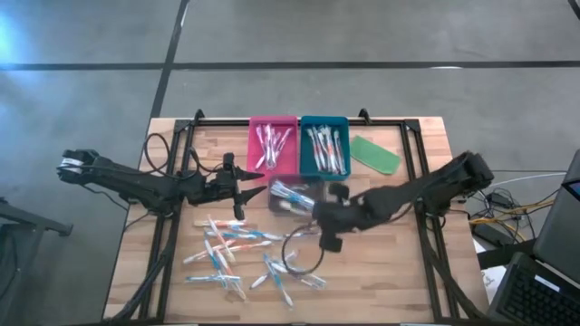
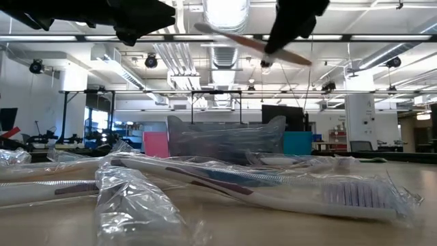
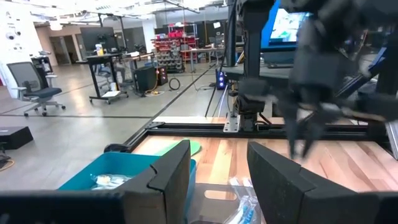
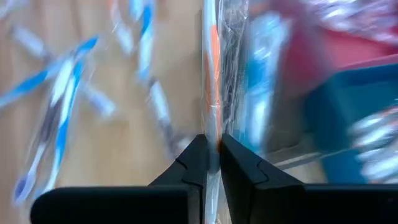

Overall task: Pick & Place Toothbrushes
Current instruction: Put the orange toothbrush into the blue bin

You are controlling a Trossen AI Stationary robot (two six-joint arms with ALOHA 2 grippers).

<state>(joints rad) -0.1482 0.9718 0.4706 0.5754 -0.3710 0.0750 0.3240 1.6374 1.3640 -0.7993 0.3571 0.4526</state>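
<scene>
Right gripper (image 4: 210, 152) clenched on one wrapped orange-accented toothbrush (image 4: 214, 74), held raised over worktop (image 1: 399, 272) centre near pink tray (image 1: 273, 145) and teal tray (image 1: 324, 145), likely for sorting. Left gripper (image 3: 214, 180) released, empty, waiting beside trays. Loose toothbrushes (image 1: 240, 258) scattered at worktop front.

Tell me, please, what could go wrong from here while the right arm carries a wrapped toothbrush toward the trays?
1. The right pincer pinches the wrapped toothbrush near its middle only, so it could swing or slip out.
2. The left pincer, open, hangs close by in front of the pink tray; the arms could bump.
3. A clear tray lies below; a drop could land there instead of the teal tray.
</scene>
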